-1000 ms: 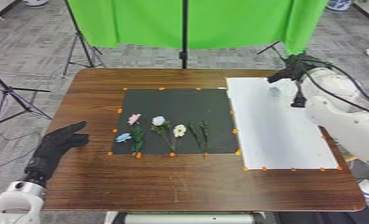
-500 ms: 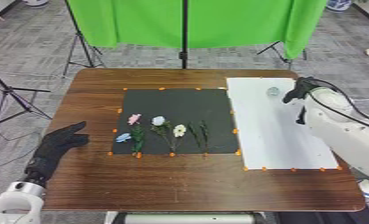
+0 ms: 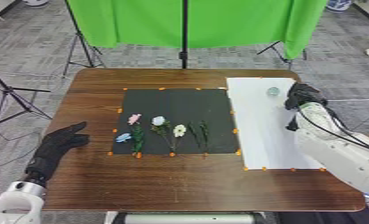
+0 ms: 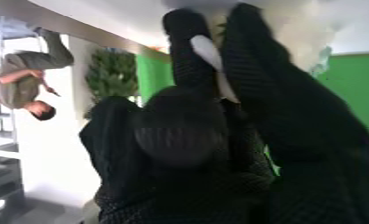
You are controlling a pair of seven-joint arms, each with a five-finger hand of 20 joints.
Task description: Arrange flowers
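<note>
Right robot hand point(image 3: 306, 95): above the right edge of the white sheet point(image 3: 269, 135); whether it is open or closed cannot be told.
Change: a second ago this hand is at the sheet's far right corner; now it is nearer the robot, and its arm covers more of the sheet's near right corner.
Glass vessel point(image 3: 273, 91): near the hand, on the far part of the sheet, the same place as before; whether it stands or lies is unclear.
Left robot hand point(image 3: 63, 137): open, fingers relaxed, left of the dark mat point(image 3: 172, 102), unchanged.
Pink flower point(image 3: 134, 119): on the mat, blossom toward the far edge.
Blue flower point(image 3: 124, 137): blossom at the left, beside green foliage point(image 3: 138, 137) whose long axis runs near to far.
White flower point(image 3: 158, 121) and cream flower point(image 3: 180, 131): blossoms far, stems toward the robot.
Green sprigs point(image 3: 204, 134): side by side, long axes near to far.
Surface point(image 3: 207, 187): brown wood, under mat and sheet.
</note>
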